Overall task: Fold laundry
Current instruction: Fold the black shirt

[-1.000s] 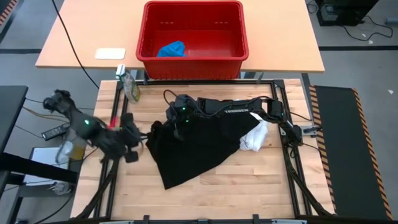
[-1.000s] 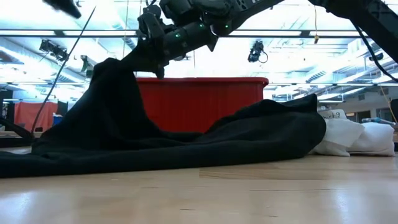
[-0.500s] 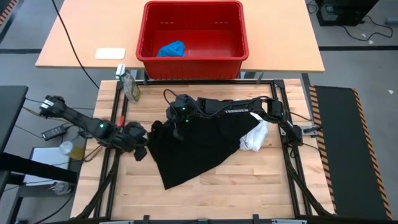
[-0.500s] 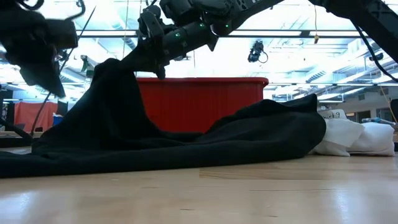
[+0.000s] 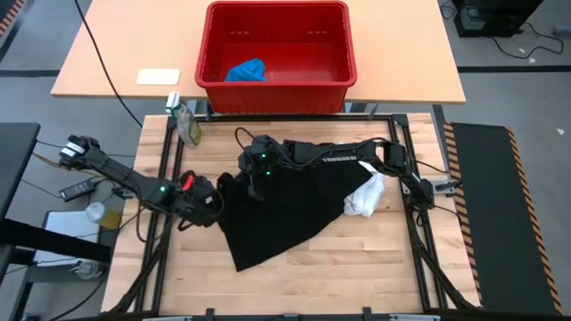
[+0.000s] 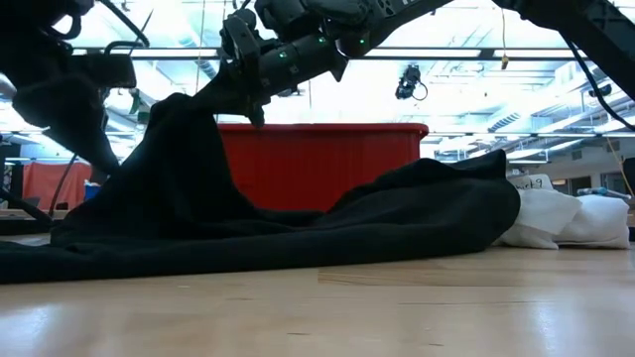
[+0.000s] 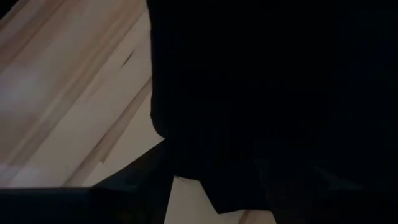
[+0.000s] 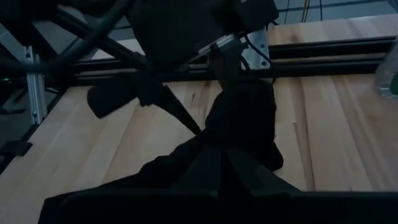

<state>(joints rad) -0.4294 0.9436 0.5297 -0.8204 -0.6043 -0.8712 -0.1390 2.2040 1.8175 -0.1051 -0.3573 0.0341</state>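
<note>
The large black garment [image 5: 285,209] lies spread across the wooden desk [image 5: 357,259], one corner lifted off the surface by the right end effector [image 5: 253,191], which is clenched on the cloth. The left end effector [image 5: 212,203] sits at the garment's left edge (its fingers seem parted, though the dark cloth hides them). The white garment [image 5: 364,198] touches the black one; the blue garment [image 5: 246,69] lies in the red basket [image 5: 277,94].

A robotics lab or workshop. Ceiling light strips [image 6: 476,69] and hanging cameras [image 6: 408,81] show beyond the red basket [image 6: 317,164]. Black metal framing [image 5: 268,117] edges the wooden surface [image 5: 357,267] below it.
</note>
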